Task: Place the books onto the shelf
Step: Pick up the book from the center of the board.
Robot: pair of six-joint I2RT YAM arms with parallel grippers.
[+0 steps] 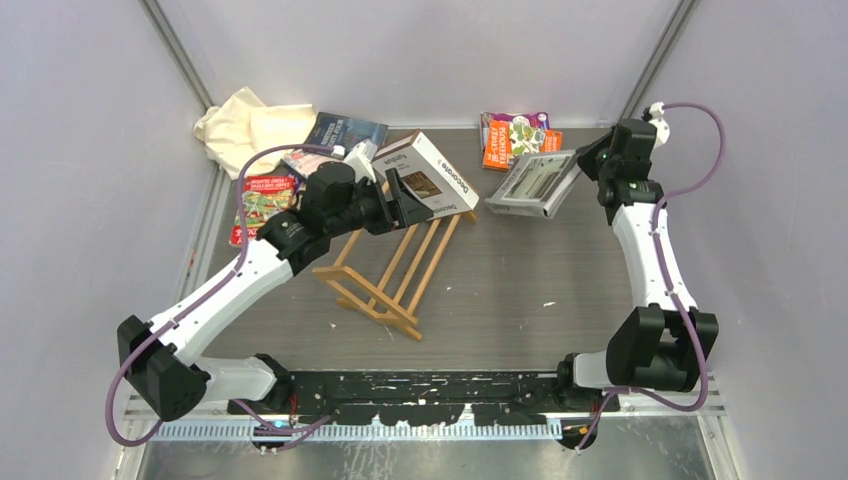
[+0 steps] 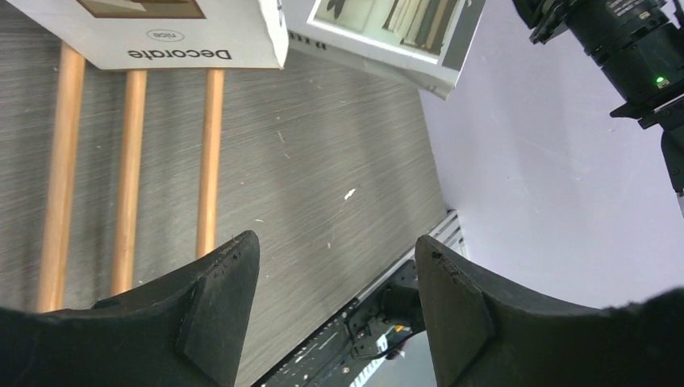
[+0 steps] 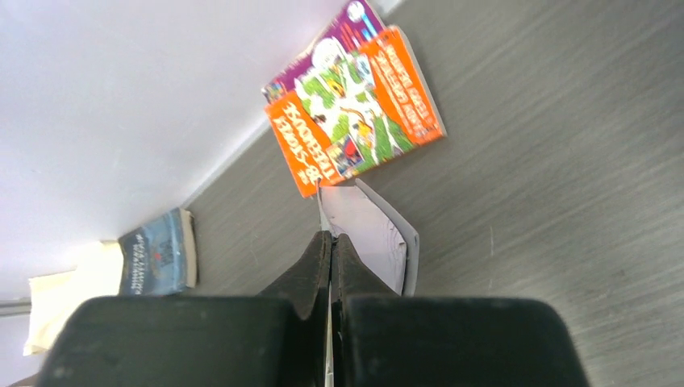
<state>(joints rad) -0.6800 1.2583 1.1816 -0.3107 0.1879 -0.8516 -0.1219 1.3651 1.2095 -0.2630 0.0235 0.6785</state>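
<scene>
Left gripper spread apart, right gripper clamped

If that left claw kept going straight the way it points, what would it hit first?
Likely the white-grey book clamped in the right gripper: the open left gripper aims just past the Decorate book toward it. Depth is unclear, so it may graze the table first.

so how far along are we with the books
Looks done: the white "Decorate" book lies across the far end of the light wooden slat rack, open left gripper beside it. In hand: right gripper shut on a white-grey book. Left: the orange-purple stack, dark blue book and red-green book.
</scene>
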